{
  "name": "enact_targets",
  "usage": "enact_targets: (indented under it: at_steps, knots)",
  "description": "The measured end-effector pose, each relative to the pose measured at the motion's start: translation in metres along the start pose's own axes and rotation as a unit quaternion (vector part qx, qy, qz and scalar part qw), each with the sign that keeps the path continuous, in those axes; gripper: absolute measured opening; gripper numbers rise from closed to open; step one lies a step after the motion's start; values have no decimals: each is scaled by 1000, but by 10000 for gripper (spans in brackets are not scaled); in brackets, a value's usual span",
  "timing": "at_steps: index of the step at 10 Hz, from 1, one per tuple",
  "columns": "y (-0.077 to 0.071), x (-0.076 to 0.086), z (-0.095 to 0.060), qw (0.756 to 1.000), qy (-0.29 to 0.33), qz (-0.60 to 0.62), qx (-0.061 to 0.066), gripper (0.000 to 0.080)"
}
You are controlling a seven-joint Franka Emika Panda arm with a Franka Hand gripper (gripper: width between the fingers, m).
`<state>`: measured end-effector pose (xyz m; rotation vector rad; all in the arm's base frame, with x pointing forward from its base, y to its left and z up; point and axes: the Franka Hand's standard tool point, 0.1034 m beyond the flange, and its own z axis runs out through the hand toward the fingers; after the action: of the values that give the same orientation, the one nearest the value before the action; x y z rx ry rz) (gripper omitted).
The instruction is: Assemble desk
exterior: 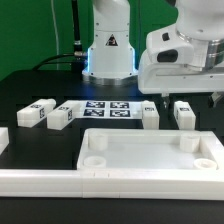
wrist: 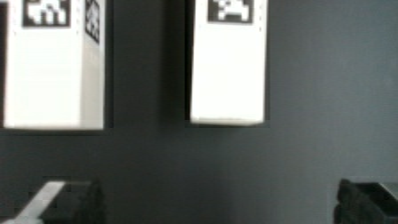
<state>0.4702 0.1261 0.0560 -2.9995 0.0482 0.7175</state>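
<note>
The white tabletop lies rim up at the front of the black table. Two leg blocks lie at the exterior view's left, and two more lie at its right, just behind the tabletop. My gripper hangs open above the right pair and holds nothing. In the wrist view two tagged leg blocks lie side by side on the dark surface. My gripper stands apart from them there, its dark fingertips wide apart with bare table between them.
The marker board lies flat between the two pairs of legs. The robot base stands behind it. White border rails run along the front and the exterior view's left edge.
</note>
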Motion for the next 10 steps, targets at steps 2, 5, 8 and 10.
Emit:
enact_targets:
  at_steps: [2, 5, 8, 10]
  knots:
    - [2, -4, 4, 998, -61, 1, -5, 649]
    - [-1, -10, 17, 987, -163, -1, -14, 649]
    - [-3, -15, 33, 967, -254, -11, -20, 649]
    - [-3, -12, 45, 960, -279, -11, -20, 649]
